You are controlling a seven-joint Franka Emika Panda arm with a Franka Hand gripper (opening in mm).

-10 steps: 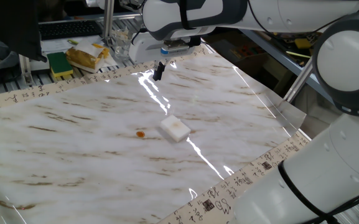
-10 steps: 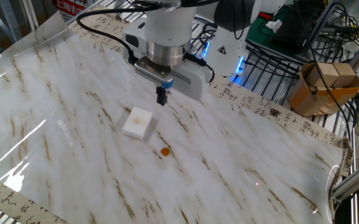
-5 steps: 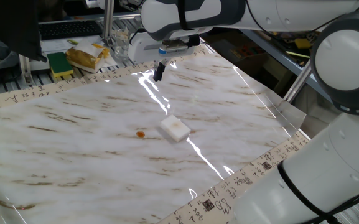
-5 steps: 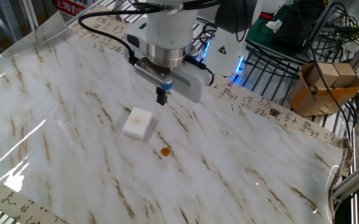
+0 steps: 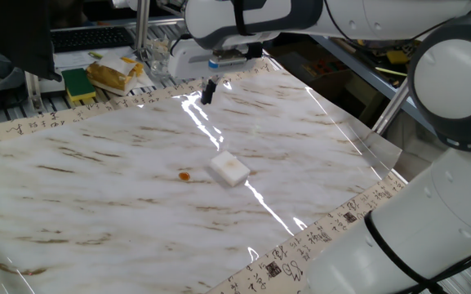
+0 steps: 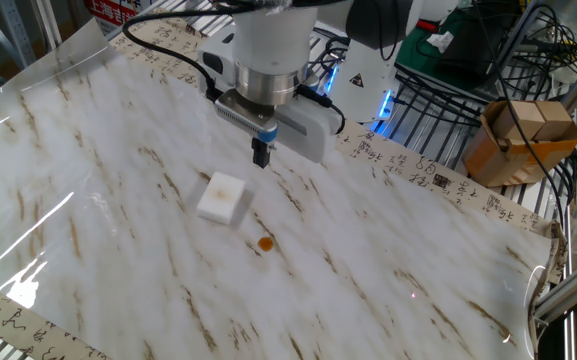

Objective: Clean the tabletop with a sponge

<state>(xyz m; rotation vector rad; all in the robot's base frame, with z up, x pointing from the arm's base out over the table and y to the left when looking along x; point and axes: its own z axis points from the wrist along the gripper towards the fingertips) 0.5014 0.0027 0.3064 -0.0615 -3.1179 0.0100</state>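
**A:** Where is the small white soft sponge block with the faint yellow patch on top?

**B:** It lies flat on the big shiny white marble-look worktop, near the middle. Nothing touches it.

**A:** And the robot's black two-finger gripper?

**B:** It hangs above the worktop, pointing down, up near the beige band with black letters. Its jaws look pressed together — I see no gap between them — and they hold nothing.

**A:** So which way does the sponge lie from the jaws?

**B:** Away from that band, toward the middle of the worktop, and lower down. In the other fixed view it sits down and a little to the left of the jaws — near, but not under them.

**A:** How is the sponge turned?

**B:** Its long side runs at a slant across the brown streaks.

**A:** What about the little orange spot?

**B:** It sits just beside the sponge, to its left in one fixed view and to its right in the other. I think the jaws must open, slide over the sponge and drop down.
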